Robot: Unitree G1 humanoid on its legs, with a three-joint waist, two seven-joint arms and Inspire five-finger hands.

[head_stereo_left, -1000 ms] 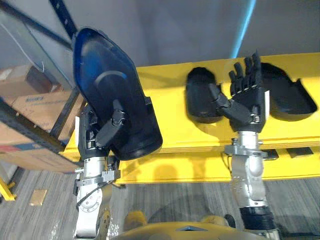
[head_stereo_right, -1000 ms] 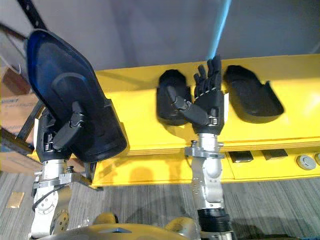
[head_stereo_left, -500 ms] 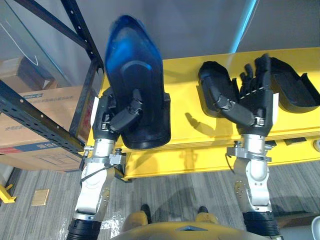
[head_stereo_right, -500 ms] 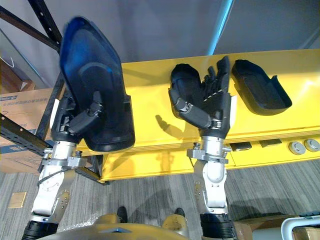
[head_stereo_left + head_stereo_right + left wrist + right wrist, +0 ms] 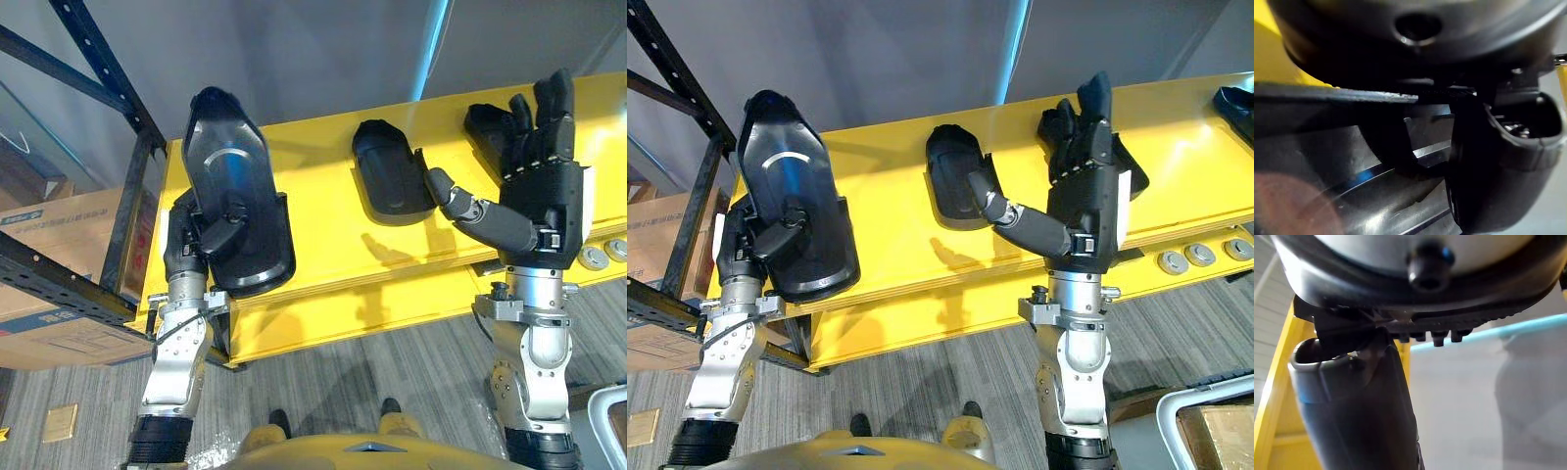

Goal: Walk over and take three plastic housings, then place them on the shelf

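Note:
My left hand (image 5: 189, 253) is shut on a glossy black plastic housing (image 5: 230, 166), thumb curled over its face; the housing leans against the palm with its lower end over the left end of the yellow bench (image 5: 313, 225). Up close, the left wrist view shows the housing (image 5: 1327, 186) with the thumb (image 5: 1498, 161) across it. A second housing (image 5: 389, 181) lies hollow side up mid-bench. My right hand (image 5: 544, 196) is raised, open and empty, in front of a third housing (image 5: 487, 122). Another housing (image 5: 1236, 100) lies at the bench's far right.
A black steel rack (image 5: 127, 211) stands at the left, with cardboard boxes (image 5: 59, 338) on its lower level. Round metal parts (image 5: 1200, 255) sit on the bench's lower ledge at right. A white bin corner (image 5: 1205, 421) stands on the grey floor at lower right.
The whole view has shifted. The held housing has come down from high in front of the rack to the bench's left end. My right hand now stands before the right-hand housing, clear of the middle one.

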